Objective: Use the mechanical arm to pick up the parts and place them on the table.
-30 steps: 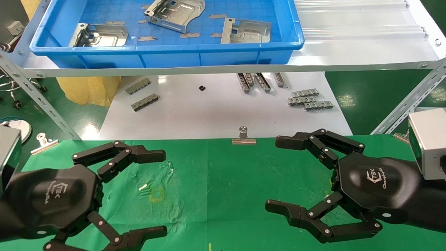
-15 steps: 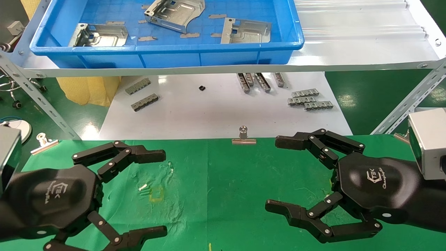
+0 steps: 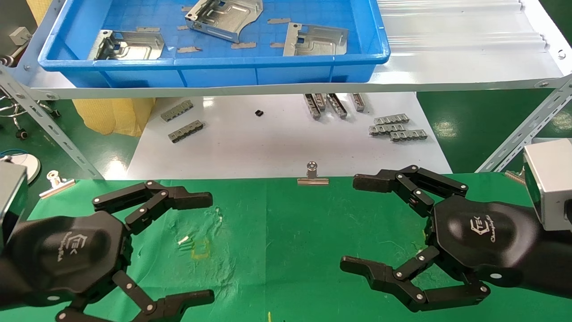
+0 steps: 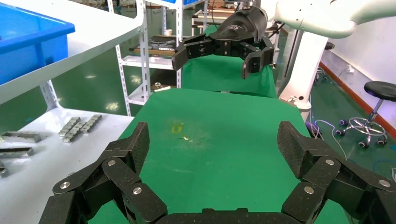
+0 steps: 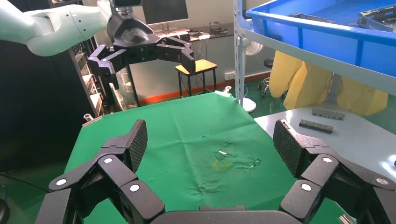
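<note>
Three silver-grey stamped parts lie in the blue tray [image 3: 214, 62] on the raised shelf at the back: one at the left [image 3: 127, 44], one in the middle [image 3: 223, 18], one at the right [image 3: 315, 40]. My left gripper [image 3: 210, 247] hovers open and empty over the left of the green table [image 3: 286, 232], beside the faded yellow square mark [image 3: 200, 250]. My right gripper [image 3: 349, 223] hovers open and empty over the table's right side. The left wrist view shows its own open fingers [image 4: 140, 144] above bare cloth; the right wrist view shows the same [image 5: 137, 140].
A white board [image 3: 268, 143] beyond the table carries grey comb-like strips [image 3: 395, 127]. Binder clips sit at the cloth's far edge [image 3: 313, 175] and far left [image 3: 56, 181]. Slanted metal shelf struts [image 3: 523, 129] stand at both sides. The shelf's front edge overhangs the white board.
</note>
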